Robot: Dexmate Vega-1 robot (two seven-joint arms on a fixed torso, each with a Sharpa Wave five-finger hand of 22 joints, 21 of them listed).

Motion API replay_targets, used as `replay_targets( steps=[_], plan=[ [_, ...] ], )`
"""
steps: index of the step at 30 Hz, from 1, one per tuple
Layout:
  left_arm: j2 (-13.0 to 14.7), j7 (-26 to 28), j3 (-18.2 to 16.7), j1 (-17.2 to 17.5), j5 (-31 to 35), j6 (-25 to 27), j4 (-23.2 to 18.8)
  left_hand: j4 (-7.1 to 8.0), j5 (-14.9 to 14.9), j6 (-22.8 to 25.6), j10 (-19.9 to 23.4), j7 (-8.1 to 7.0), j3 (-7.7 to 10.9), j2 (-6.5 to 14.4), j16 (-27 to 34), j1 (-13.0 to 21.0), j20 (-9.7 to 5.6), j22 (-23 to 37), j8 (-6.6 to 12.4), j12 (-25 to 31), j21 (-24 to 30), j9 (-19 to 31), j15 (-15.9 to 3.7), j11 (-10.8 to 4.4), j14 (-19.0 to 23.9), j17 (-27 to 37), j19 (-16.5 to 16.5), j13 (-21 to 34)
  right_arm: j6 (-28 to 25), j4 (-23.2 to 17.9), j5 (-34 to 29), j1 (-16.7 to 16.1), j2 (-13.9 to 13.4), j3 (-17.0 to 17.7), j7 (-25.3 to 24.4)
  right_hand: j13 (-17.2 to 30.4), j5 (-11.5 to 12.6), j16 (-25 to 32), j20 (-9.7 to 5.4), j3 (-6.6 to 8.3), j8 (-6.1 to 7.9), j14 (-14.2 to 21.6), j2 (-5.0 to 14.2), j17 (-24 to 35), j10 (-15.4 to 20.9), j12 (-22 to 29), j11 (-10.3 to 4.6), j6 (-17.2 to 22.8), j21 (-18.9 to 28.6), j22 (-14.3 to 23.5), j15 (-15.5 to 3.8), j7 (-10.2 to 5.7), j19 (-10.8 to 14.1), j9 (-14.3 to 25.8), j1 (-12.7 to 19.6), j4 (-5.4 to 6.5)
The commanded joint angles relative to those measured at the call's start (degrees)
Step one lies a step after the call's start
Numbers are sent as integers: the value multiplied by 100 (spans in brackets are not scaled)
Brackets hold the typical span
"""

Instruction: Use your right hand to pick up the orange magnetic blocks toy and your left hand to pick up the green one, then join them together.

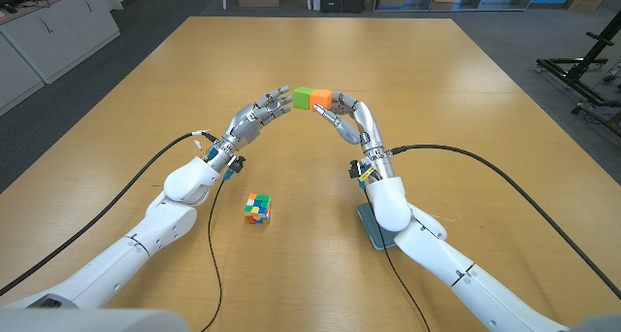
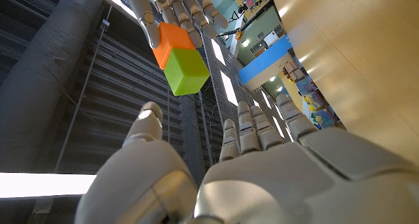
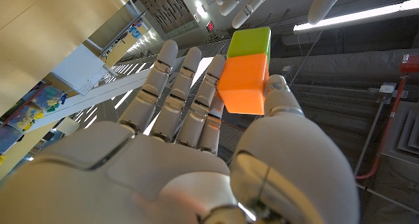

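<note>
Now we see the orange block and green block joined face to face, raised above the worktop. Our right hand pinches the orange one between thumb and fingers. Our left hand hovers just beside the green block, fingers apart, touching nothing.

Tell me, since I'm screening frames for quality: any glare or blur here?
Head view: sharp, even light on the green block and orange block. Left wrist view: ceiling strips blow out white. Right wrist view: the right hand close, slightly soft.
</note>
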Motion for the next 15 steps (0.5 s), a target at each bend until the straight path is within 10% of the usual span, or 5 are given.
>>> replay_targets(
  steps=[1,15],
  plan=[
    [247,512,-328,386,138,-12,-279,-9,10,-22,-29,105,-33,48,38,-39,-32,28,-5,30,-12,16,-77,-31,-60,8,-34,10,-237,-224,84,-254,35,75,-138,25,20,2,14,11,38,-3,563,18,264,24,-258,773,20,22,-374,-748,-41,26,508,35],
    [-165,1603,-485,566,752,64,-345,34,0,394,240,55,0,203,127,-86,-221,30,179,160,40,2,-186,-96,140,0,87,-8,-76,-145,843,-374,-319,520,214,26,19,-3,21,-2,31,-11,567,27,256,13,-256,764,22,22,-368,-728,-49,26,499,41]
  ],
)
